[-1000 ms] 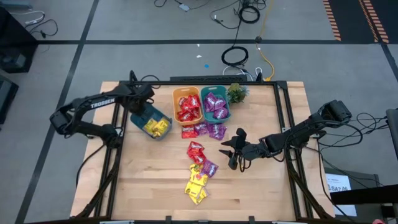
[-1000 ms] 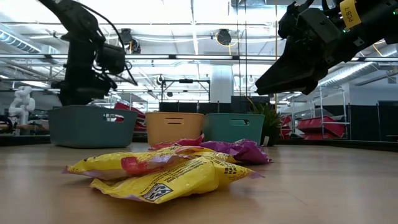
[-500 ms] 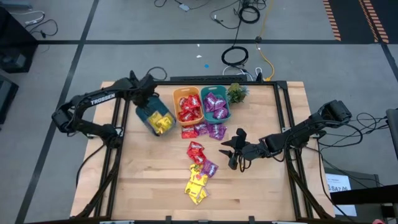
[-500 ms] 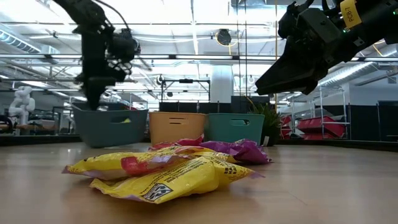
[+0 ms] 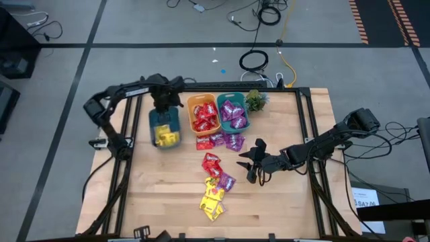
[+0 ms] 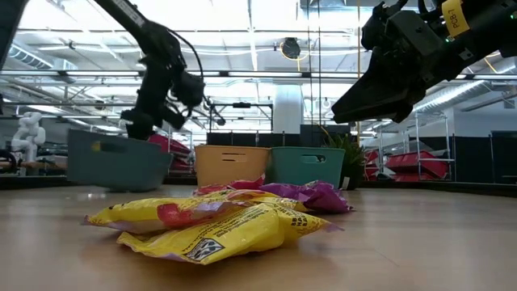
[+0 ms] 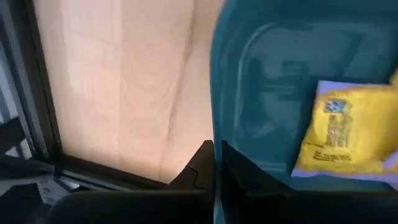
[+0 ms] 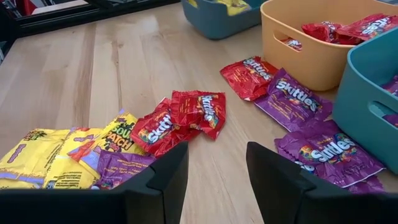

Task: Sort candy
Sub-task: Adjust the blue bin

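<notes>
A dark teal bin point(image 5: 164, 126) with yellow candy point(image 7: 348, 130) inside stands just left of an orange bin point(image 5: 203, 114) of red candy and a lighter teal bin point(image 5: 232, 112) of purple candy. My left gripper point(image 5: 164, 102) is shut on the dark bin's far wall. Loose candy lies on the table: red and purple packets point(image 5: 218, 141), a red one point(image 5: 211, 163), a purple one point(image 5: 226, 181), and yellow ones point(image 5: 213, 199). My right gripper point(image 5: 254, 163) is open and empty, above the table to the right of the loose candy point(image 8: 186, 121). My left gripper holds the dark teal bin by the rim of its far short wall point(image 7: 214, 134), one finger inside the bin and one outside. The fingers come from above, pointing down. The bin sits about level at table height point(image 6: 117, 158); whether its bottom is clear of the table, I cannot tell.
A small green plant point(image 5: 255, 101) stands at the far edge, right of the bins. Bare wood shows at the near left point(image 5: 161, 195) and near right point(image 5: 282, 202) of the table. A black frame point(image 5: 306, 134) runs along the table's sides.
My left gripper has gone a little toward the table's right edge and turned, and has shut on the dark teal bin's rim. The dark teal bin has turned about from a slanted lie and now stands with its long side parallel to the orange bin, close beside it. My right arm has kept still.
</notes>
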Robot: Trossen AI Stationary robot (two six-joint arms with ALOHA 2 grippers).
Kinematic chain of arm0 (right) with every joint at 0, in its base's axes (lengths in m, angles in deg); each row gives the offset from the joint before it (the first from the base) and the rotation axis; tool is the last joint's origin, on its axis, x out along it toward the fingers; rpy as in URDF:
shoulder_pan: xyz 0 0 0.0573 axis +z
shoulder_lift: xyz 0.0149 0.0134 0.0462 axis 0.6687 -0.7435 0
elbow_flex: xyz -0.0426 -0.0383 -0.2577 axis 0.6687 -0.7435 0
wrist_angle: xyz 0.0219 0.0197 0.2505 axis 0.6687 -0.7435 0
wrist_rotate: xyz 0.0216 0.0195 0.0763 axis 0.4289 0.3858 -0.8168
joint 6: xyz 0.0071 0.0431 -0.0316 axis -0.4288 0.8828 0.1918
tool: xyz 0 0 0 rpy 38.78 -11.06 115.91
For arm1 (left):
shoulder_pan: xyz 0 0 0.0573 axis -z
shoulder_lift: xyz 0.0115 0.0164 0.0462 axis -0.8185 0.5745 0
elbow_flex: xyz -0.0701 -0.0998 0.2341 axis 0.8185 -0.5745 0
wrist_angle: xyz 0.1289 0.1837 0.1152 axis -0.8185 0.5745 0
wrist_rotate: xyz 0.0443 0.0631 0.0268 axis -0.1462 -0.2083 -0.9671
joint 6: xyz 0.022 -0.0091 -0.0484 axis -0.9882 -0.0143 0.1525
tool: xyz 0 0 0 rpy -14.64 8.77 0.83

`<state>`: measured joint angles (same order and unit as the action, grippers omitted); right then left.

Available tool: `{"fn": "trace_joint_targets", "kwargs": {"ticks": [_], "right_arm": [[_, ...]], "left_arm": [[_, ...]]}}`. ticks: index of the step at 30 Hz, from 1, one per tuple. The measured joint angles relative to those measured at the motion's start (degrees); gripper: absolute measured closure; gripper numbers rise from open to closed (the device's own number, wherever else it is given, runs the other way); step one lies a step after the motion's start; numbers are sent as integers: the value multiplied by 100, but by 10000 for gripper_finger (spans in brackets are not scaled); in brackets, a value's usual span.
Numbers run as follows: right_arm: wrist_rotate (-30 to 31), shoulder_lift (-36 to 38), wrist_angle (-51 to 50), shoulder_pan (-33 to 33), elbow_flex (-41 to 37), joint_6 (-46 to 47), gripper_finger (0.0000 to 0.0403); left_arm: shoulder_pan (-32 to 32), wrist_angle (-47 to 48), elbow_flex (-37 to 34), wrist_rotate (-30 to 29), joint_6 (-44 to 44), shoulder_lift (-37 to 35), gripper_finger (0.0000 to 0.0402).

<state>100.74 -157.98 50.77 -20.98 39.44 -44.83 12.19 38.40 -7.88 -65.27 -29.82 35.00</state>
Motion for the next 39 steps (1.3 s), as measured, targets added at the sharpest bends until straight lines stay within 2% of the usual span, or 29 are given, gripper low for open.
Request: {"fn": "trace_joint_targets", "kwargs": {"ticks": [4, 8, 15, 25, 39], "right_arm": [[0, 0, 0, -2, 0, 0, 250], [0, 0, 0, 0, 0, 0, 250], [0, 0, 0, 0, 0, 18, 250], [-11, 0, 0, 0, 0, 19, 250], [-20, 0, 0, 0, 0, 20, 250]], "left_arm": [[-45, 16, 34, -138, 102, 225, 396], [-84, -258, 35, -135, 267, 157, 396], [-398, -320, 281, 207, 926, 106, 396], [-296, -326, 285, 460, 472, 103, 396], [-233, -178, 287, 145, 117, 103, 396]]}}
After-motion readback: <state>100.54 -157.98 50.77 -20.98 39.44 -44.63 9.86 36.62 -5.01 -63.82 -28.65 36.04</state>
